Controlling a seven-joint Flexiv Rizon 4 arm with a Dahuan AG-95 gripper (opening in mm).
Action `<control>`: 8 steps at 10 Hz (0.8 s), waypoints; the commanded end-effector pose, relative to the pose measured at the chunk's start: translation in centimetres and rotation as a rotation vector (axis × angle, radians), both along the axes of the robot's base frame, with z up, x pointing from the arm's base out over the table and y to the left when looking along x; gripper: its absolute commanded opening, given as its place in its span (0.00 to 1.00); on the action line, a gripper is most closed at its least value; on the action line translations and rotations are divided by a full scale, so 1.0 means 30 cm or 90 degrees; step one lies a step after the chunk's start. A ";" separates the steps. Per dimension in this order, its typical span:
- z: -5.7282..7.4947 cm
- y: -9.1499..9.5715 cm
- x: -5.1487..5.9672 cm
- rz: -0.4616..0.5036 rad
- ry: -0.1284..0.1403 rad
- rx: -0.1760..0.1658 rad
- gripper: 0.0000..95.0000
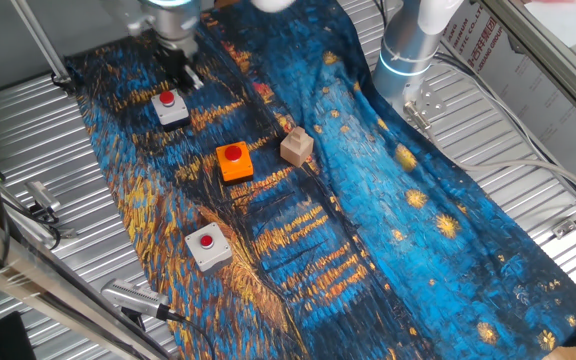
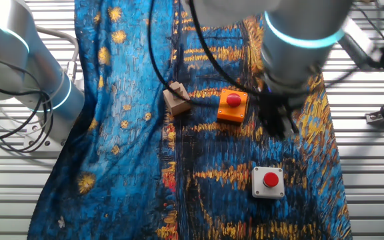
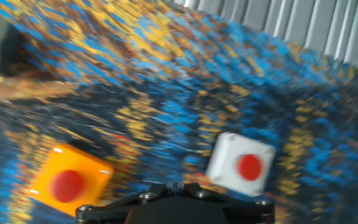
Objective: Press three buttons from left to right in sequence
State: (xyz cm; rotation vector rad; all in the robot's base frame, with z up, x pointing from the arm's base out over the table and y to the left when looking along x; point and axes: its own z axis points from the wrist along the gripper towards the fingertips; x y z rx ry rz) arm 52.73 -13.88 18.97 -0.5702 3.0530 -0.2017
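The claw (image 1: 190, 78) hangs above the starry blue cloth (image 1: 388, 200) on the tabletop (image 1: 28, 130), just at 12 o'clock of the far grey button (image 1: 171, 108); its tips are pressed together. The orange button (image 1: 234, 162) sits mid-cloth, a wooden block (image 1: 296, 147) at its 3 o'clock. The near grey button (image 1: 208, 247) lies at 6 o'clock.

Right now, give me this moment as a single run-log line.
gripper: above far grey button, contact unclear | orange button: middle, untouched | near grey button: untouched | wooden block: beside orange button
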 end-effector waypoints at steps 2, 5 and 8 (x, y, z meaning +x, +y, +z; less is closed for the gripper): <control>-0.049 -0.089 0.002 0.011 0.005 0.032 0.00; -0.063 -0.149 0.022 0.028 0.007 0.040 0.00; -0.041 -0.171 0.084 0.032 0.012 0.033 0.00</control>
